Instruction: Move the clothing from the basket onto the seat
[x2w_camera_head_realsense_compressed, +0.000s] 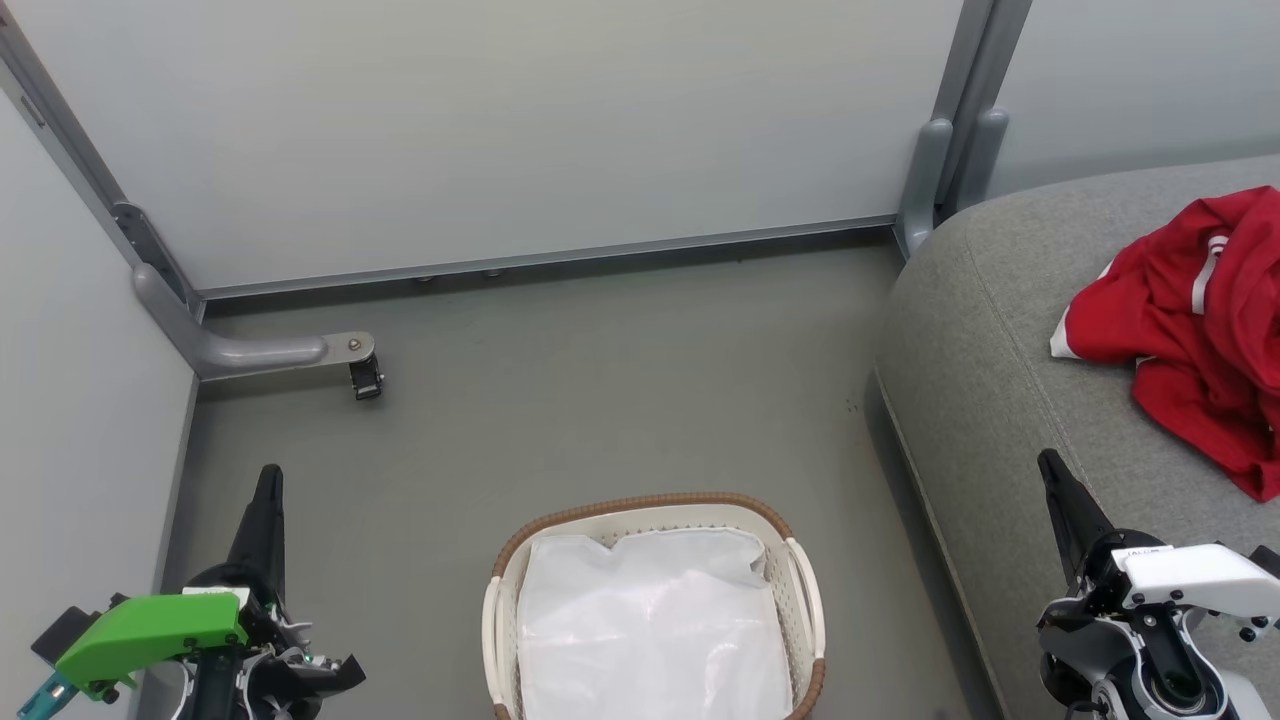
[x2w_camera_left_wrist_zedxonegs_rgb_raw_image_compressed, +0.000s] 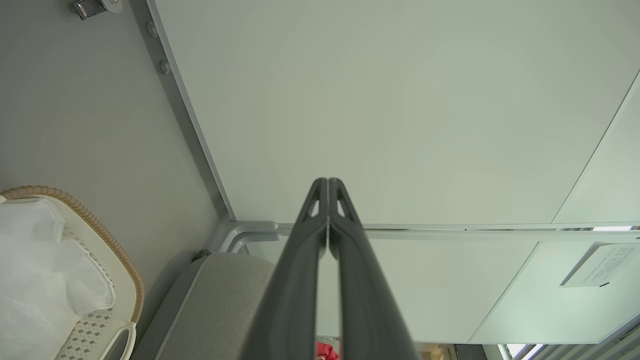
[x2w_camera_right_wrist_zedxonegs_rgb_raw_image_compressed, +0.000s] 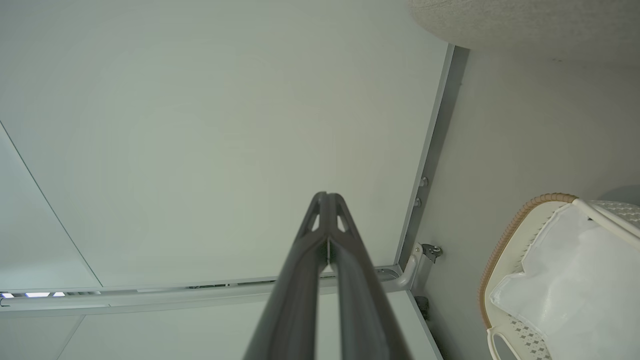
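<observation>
so the task looks pretty much done here: the clothing (x2w_camera_head_realsense_compressed: 1190, 330) is seen heaped on the seat (x2w_camera_head_realsense_compressed: 1000, 350) at the far right, well apart from the basket (x2w_camera_head_realsense_compressed: 640, 502), which sits on the floor (x2w_camera_head_realsense_compressed: 600, 380) with just a white liner sheet (x2w_camera_head_realsense_compressed: 650, 620) in it. both the left jaws and the right jaws are pressed closed with nothing gripped, tips pointing towards the far wall.

what could go wrong from here:
- the liner sheet could be mistaken for a garment and dragged out, since it's crumpled and loose in the basket.
- the red heap could get snagged and pulled off the cushion if the right arm is swung across it, as the right jaws are held over the near part of the seat, not far from the cloth.
- the basket could be tipped if it's clipped by either arm, as it looks light.

hard to make out:
- the clothing is cut off by the right edge of the head view, so how many pieces are there, or whether any of it hangs off the cushion, can't be told. no numeral can be made out.
- the near end of the basket is cropped, and whatever lies under the liner is hidden, so a leftover garment can't be ruled out.
- only a scrap of red is caught low between the fingers in the left wrist view.
</observation>
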